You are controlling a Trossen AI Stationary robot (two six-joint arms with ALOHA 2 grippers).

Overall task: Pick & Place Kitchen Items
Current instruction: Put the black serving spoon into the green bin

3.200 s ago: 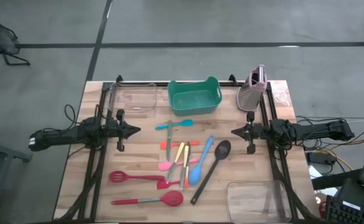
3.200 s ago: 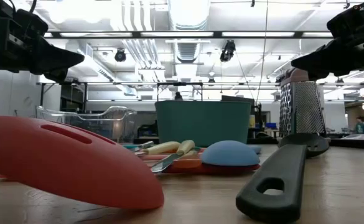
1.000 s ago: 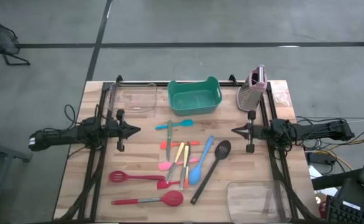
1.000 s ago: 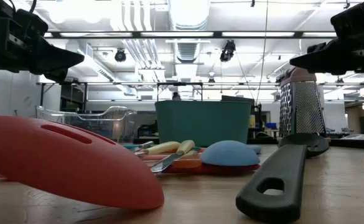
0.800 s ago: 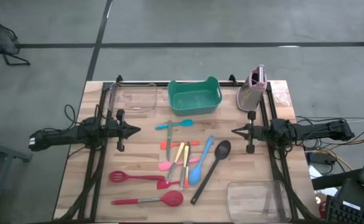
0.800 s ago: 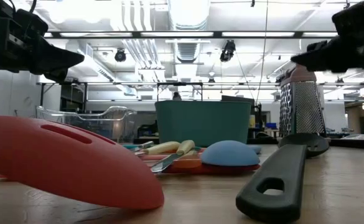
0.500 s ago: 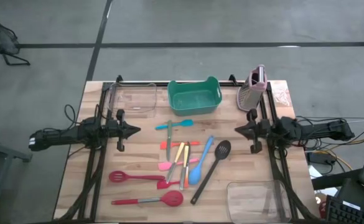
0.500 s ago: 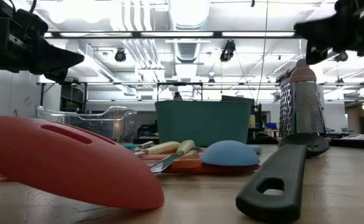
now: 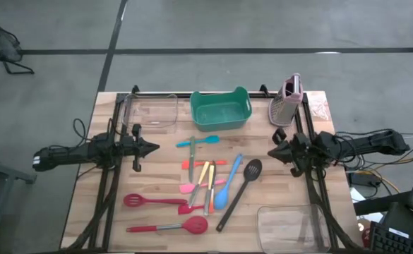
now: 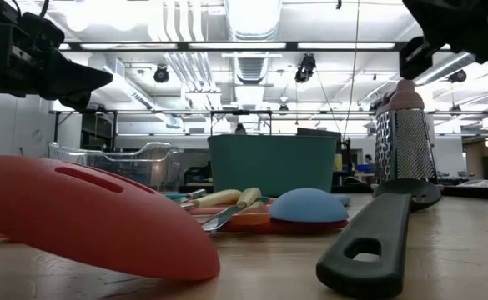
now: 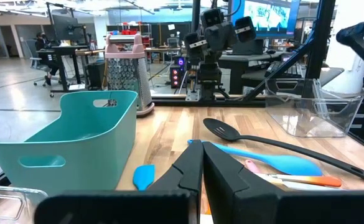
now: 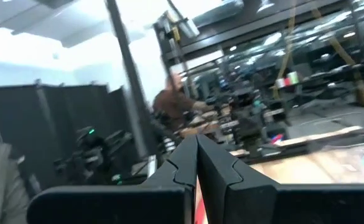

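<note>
The utensils [image 9: 210, 185] lie loose on the table [image 9: 107, 212], probably waiting to be sorted into the green bin [image 9: 220, 110] at the far edge; none looks lifted yet. The right gripper [image 9: 273, 152] is closed and empty, raised above the board with its wrist tilted; the black slotted spoon [image 9: 241, 186] lies just inward of its tip. The left gripper [image 9: 155, 147] waits, closed and empty, level, pointing at the pile, the teal spatula [image 9: 195, 141] nearest ahead.
</note>
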